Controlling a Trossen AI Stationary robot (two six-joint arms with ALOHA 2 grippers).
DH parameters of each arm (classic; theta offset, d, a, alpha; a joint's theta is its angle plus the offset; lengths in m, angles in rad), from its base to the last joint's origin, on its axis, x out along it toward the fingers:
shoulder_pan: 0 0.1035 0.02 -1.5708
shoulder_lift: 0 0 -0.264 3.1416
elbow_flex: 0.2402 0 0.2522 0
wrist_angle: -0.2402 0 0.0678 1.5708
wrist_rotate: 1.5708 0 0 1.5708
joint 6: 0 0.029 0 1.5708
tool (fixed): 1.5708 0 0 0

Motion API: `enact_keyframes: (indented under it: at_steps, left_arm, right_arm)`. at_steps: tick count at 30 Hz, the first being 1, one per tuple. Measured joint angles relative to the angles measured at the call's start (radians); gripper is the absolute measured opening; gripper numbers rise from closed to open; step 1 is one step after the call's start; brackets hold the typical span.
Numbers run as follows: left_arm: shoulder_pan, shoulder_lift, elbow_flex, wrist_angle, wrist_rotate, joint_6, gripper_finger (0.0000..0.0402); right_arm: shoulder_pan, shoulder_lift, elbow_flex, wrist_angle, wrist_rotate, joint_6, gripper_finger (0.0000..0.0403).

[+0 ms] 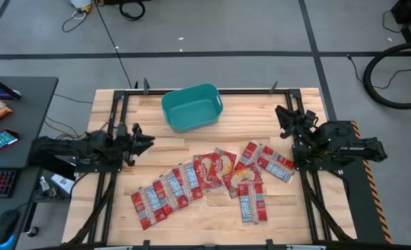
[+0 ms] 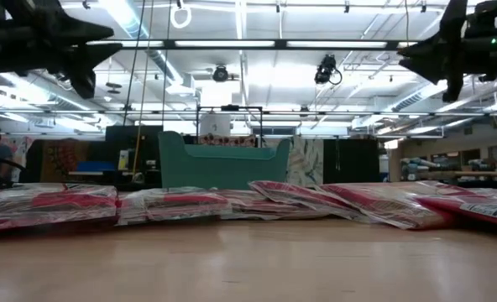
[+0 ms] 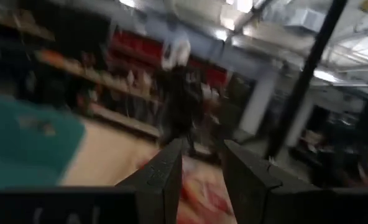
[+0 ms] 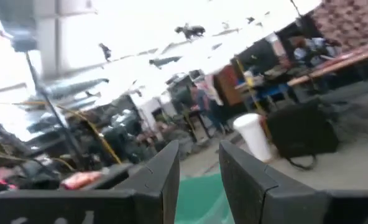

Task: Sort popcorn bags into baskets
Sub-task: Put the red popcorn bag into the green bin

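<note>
Several flat red popcorn bags (image 1: 212,180) with white label panels lie in a loose, overlapping row across the table's near half; they also show in the low view (image 2: 173,204). The teal tub (image 1: 191,107) stands at the far middle, nothing showing inside it; it also shows in the low view (image 2: 219,161). My left gripper (image 1: 148,142) is open and empty, raised over the table's left side, pointing right. My right gripper (image 1: 282,113) is open and empty, raised over the far right, pointing toward the tub. Both hang high in the low view.
Bare wood lies between the tub and the bags and along the near edge (image 1: 205,229). A dark side desk (image 1: 11,139) with a phone and an orange packet stands left of the table. A black frame rail (image 1: 212,91) runs along the far edge.
</note>
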Motion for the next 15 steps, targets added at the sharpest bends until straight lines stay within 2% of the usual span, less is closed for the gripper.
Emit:
enact_keyframes:
  at_steps: [5, 9, 12, 15]
  left_arm:
    - [0.000, 0.179, 0.073, -0.031, 0.083, -0.045, 0.0117]
    - [0.000, 0.362, 0.144, -0.063, 0.121, -0.043, 0.0117]
    - [-0.001, 0.497, 0.207, -0.105, 0.140, -0.032, 0.0117]
    - [-0.018, 0.630, 0.278, -0.164, 0.143, -0.023, 0.0117]
  right_arm:
    - [-0.012, 0.003, 0.001, 0.066, -0.248, -0.040, 0.0119]
    - [-0.020, 0.040, 0.001, 0.061, -0.393, -0.039, 0.0119]
    - [-0.020, 0.102, 0.001, 0.057, -0.451, -0.039, 0.0119]
    - [-0.020, 0.184, 0.002, 0.058, -0.455, -0.042, 0.0119]
